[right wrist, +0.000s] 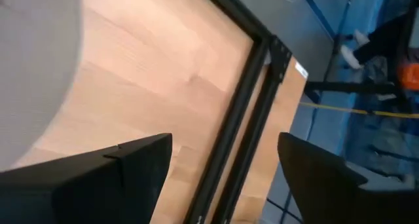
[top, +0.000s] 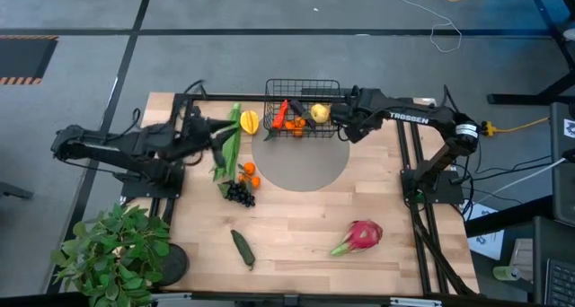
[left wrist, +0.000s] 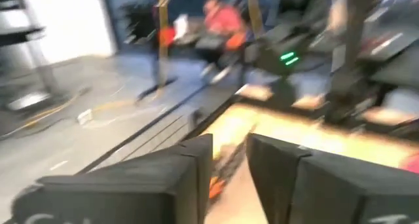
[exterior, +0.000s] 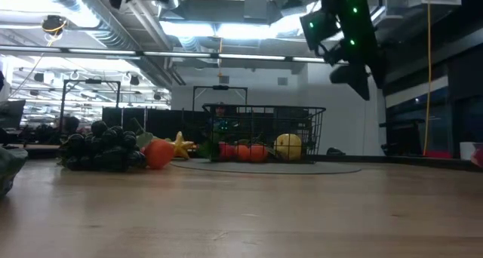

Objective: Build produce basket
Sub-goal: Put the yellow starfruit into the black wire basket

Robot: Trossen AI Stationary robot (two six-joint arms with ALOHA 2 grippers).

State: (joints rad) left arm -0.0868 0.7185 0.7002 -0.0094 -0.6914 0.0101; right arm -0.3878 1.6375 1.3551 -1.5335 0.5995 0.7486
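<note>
The black wire basket (top: 303,92) stands at the table's far middle, on the far rim of a grey round mat (top: 301,163). It holds a red-orange piece, an orange one and a yellow fruit (top: 320,112). To its left lie the starfruit (top: 249,121), the long green corn (top: 232,144), small oranges (top: 249,172) and grapes (top: 239,193). My left gripper (top: 218,133) hovers by the corn, its fingers (left wrist: 196,168) apart with nothing between them. My right gripper (top: 347,125) is open beside the basket's right side, raised above the table (exterior: 361,81).
A cucumber (top: 243,249) and a pink dragon fruit (top: 362,235) lie near the front edge, with bare wood between them. A leafy potted plant (top: 112,249) stands at the front left corner. Black frame rails (right wrist: 245,112) run along the table's sides.
</note>
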